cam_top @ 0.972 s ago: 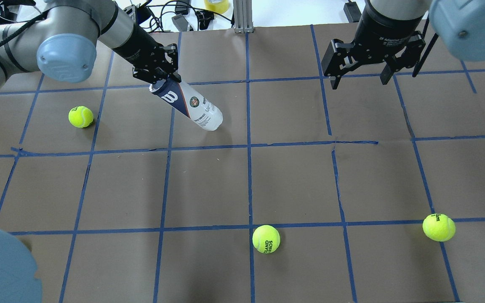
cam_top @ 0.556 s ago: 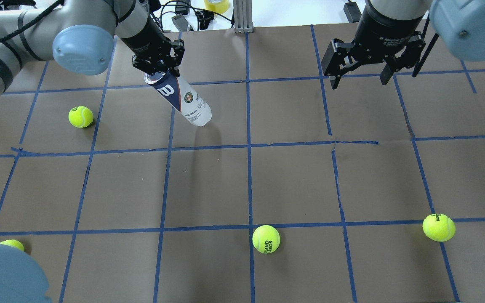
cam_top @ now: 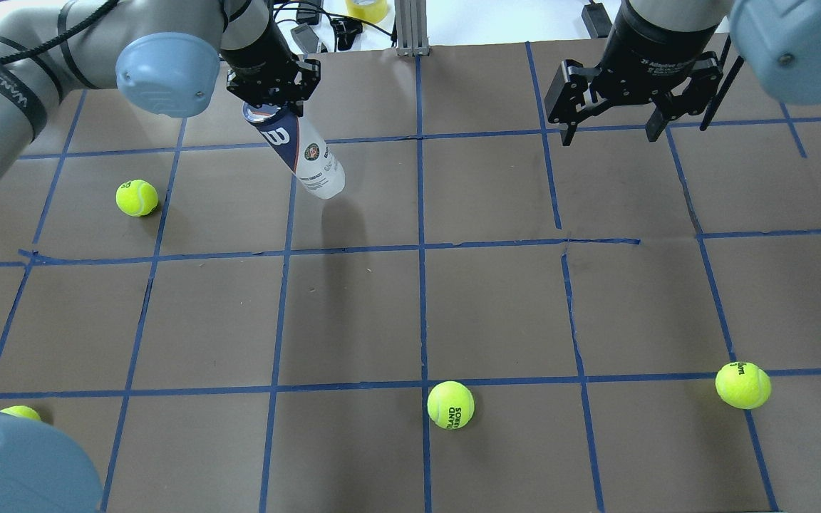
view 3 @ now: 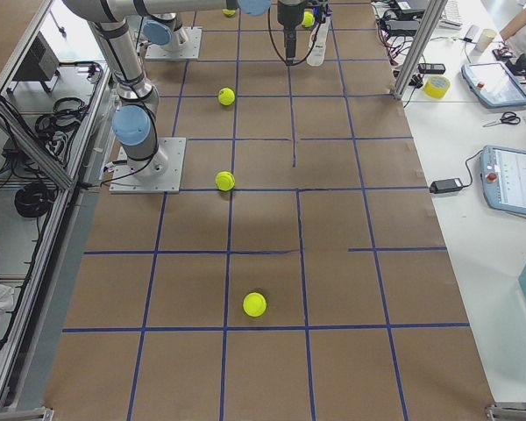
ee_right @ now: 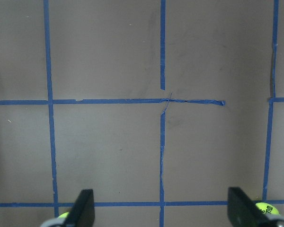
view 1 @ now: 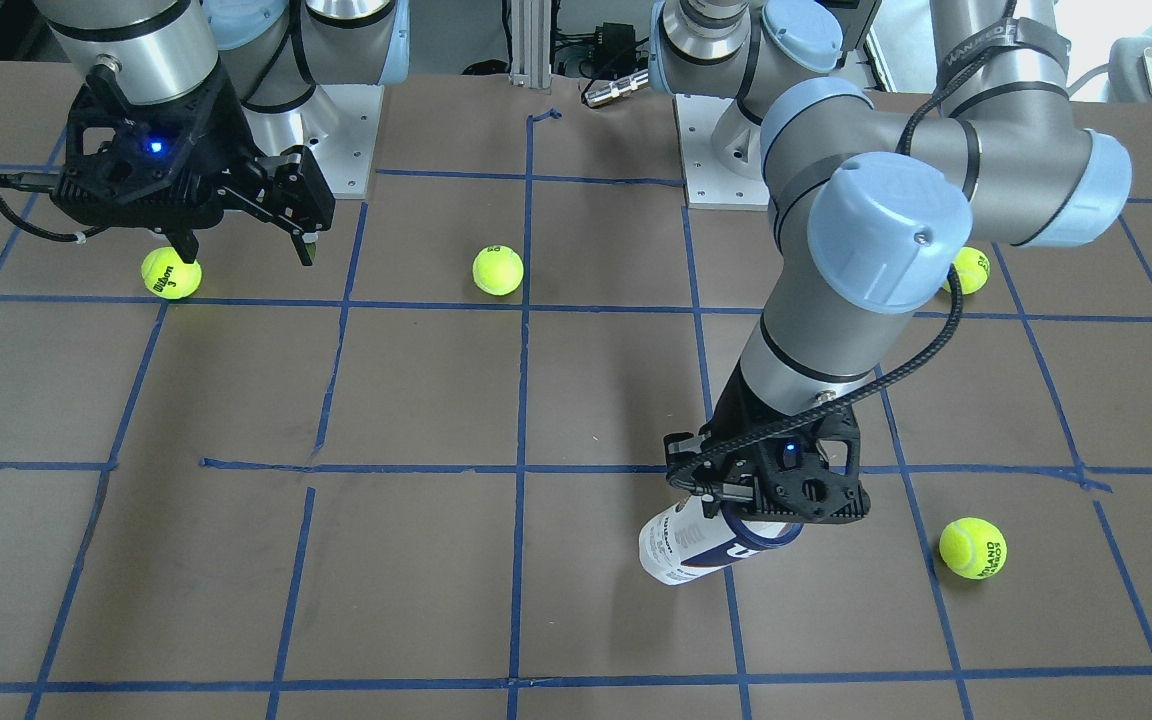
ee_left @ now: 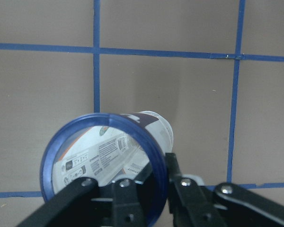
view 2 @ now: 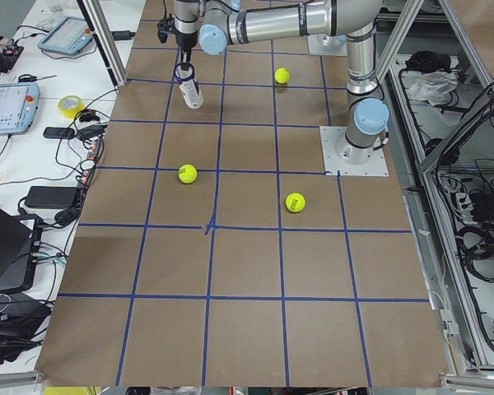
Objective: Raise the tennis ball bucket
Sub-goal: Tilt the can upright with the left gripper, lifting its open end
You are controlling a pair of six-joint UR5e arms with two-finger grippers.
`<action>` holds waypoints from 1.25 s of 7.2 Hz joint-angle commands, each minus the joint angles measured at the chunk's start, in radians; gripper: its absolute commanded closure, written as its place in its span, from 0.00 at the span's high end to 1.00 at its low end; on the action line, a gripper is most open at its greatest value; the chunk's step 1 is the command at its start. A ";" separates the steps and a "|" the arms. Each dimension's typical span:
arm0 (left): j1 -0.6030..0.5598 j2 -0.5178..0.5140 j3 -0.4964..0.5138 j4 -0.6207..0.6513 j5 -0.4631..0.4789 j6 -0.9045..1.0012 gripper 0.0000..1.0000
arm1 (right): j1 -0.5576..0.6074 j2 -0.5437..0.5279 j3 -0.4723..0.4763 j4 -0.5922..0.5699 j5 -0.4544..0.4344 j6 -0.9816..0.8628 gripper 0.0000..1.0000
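While the left gripper (cam_top: 276, 104) is pinching the rim of its open mouth, one finger inside the navy ring and one outside, the tennis ball bucket (cam_top: 301, 154) is hanging tilted over the far part of the table (cam_top: 496, 313) on the robot's left side, mouth uppermost and closed base slanting down toward the brown paper; whether the base is clearing the surface cannot be told for certain. Item markings: a navy band is carrying a white Wilson "W", a round emblem is sitting just below it, and the white label is showing lines of fine print too small to read. The wrist view is looking straight down the clear tube, with label print showing through the wall. The right gripper (cam_top: 608, 134) is hovering wide open and holding nothing above the far right squares, its housing partly reading "2F Adaptive". Loose stock: a near-centre ball (cam_top: 450, 405) is showing "OLAND ARROS", a near-right ball (cam_top: 742, 385) is reading "Wilson", a left ball (cam_top: 137, 197) is bearing print too small to read, and a fourth ball (cam_top: 20, 412) is peeking out from behind an arm joint. Blue tape is dividing the paper into squares.
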 commanded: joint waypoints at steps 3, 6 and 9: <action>-0.069 -0.071 -0.001 0.123 0.094 -0.039 0.00 | -0.001 -0.001 0.002 0.005 -0.001 0.003 1.00; -0.096 -0.066 -0.004 0.091 0.094 -0.103 1.00 | -0.001 -0.001 0.002 0.007 -0.001 0.003 1.00; -0.106 -0.025 0.007 0.056 0.086 -0.107 1.00 | -0.001 -0.001 0.003 0.010 -0.001 0.003 1.00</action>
